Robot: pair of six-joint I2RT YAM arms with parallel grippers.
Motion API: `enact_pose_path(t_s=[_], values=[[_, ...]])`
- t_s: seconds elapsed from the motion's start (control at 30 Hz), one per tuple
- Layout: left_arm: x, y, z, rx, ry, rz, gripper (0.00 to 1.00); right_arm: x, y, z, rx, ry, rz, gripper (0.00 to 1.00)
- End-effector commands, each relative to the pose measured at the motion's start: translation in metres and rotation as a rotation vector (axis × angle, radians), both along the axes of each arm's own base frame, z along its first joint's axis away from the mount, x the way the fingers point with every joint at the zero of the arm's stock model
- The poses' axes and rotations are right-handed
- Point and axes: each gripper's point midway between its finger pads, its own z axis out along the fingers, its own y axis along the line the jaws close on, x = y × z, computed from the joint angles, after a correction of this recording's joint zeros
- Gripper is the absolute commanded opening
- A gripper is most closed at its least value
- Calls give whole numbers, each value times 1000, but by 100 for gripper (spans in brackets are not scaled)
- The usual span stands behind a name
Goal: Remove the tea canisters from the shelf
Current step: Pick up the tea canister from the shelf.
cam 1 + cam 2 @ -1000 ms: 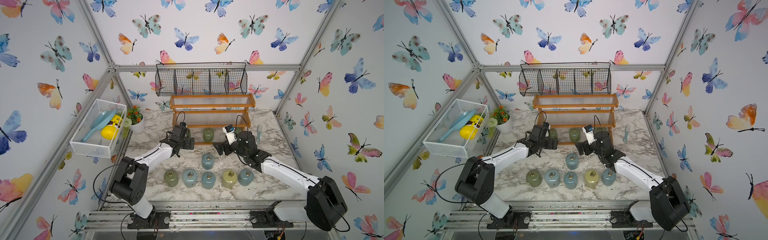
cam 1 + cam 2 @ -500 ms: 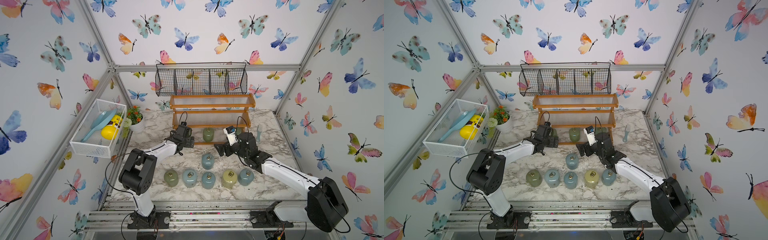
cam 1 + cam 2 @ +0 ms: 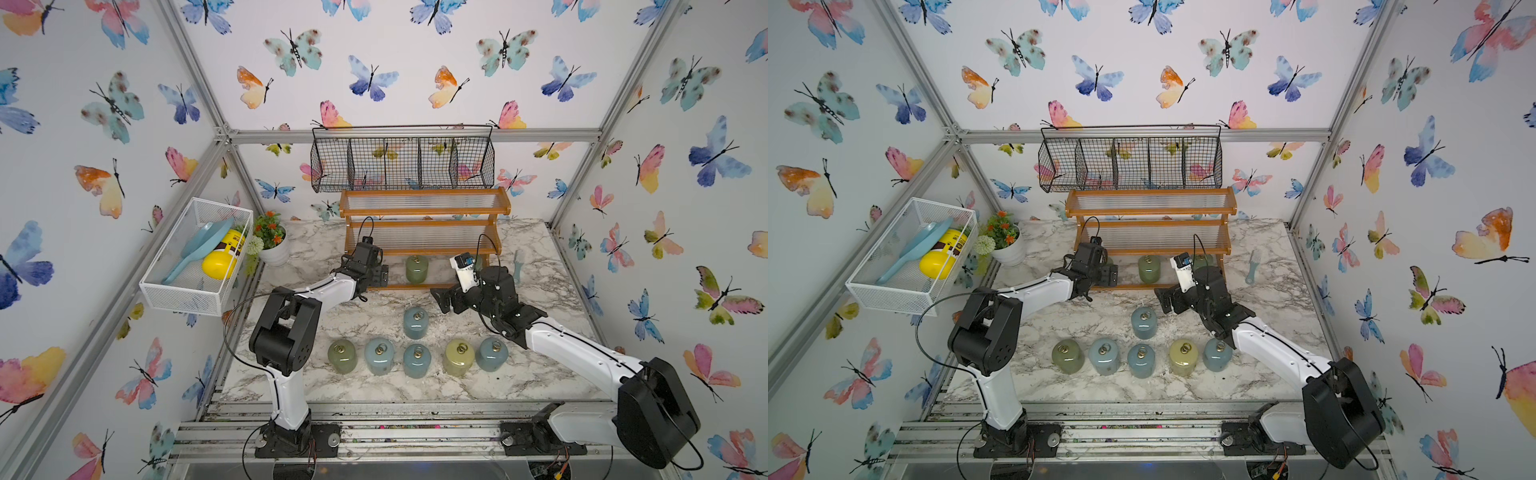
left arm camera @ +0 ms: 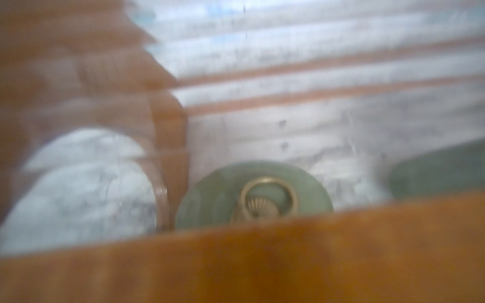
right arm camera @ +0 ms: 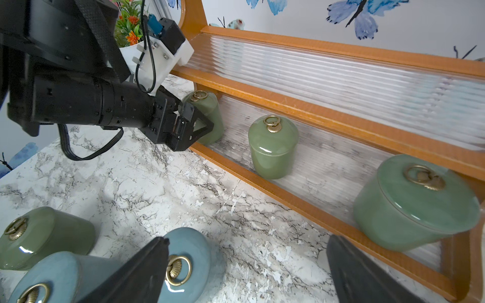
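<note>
The left wrist view was wholly blurred; the shelf rail hid the lower part of the leftmost canister. Mid-frame in a top view, the left gripper hid nearly all of it, and the right wrist camera hid most of the rightmost canister.

Three glossy green tea canisters stood upright, lids on, spaced along the lowest tier of the shelf, a stepped three-tier rack of orange-brown wood and clear ribbed panels. They were the left-end canister, the middle canister and the right-end canister. Six more stood upright on the marble table in front. Five formed a row: the green jar, the light blue jar, the centre blue jar, the pale yellow jar and the end blue jar. The lone blue jar stood between that row and the shelf. All showed brass ring-pulls.
</note>
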Motion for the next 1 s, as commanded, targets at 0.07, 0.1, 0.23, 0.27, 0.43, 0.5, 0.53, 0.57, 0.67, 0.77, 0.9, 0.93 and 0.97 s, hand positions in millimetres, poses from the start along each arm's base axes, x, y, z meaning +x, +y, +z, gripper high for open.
enact_pose_path(t_s=[0.07, 0.1, 0.23, 0.27, 0.43, 0.5, 0.53, 0.57, 0.67, 0.77, 0.9, 0.93, 0.97], values=[[12, -2, -3, -8, -8, -11, 99, -1, -7, -3, 2, 7, -24, 100], [14, -4, -2, -15, -9, -16, 99, -1, -7, -3, 2, 7, -25, 100], [19, -9, -4, -21, -6, -40, 98, -1, -7, -5, 0, 14, -26, 100], [20, -10, -4, -19, -5, -41, 97, -2, -8, -5, 1, 14, -26, 100], [23, -11, -8, -8, 4, -52, 89, -2, -8, -5, 0, 15, -29, 100], [23, -13, -10, -9, 7, -63, 85, -2, -9, -6, -1, 17, -30, 100], [23, -14, -10, -11, 8, -68, 84, -2, -9, -6, -3, 18, -31, 100], [23, -15, -10, -15, 8, -73, 83, -2, -9, -6, -3, 19, -32, 100], [21, -13, -9, -11, 5, -67, 81, -2, -9, -7, -3, 19, -32, 100], [19, -12, -6, -10, -4, -75, 79, -2, -9, -6, -4, 18, -33, 100], [12, -14, 0, -20, -16, -105, 73, -1, -8, -6, -4, 19, -31, 100], [10, -14, 3, -24, -20, -109, 73, -1, -8, -6, -4, 19, -32, 100], [7, -14, 4, -27, -20, -115, 73, -1, -8, -7, -5, 20, -30, 100]])
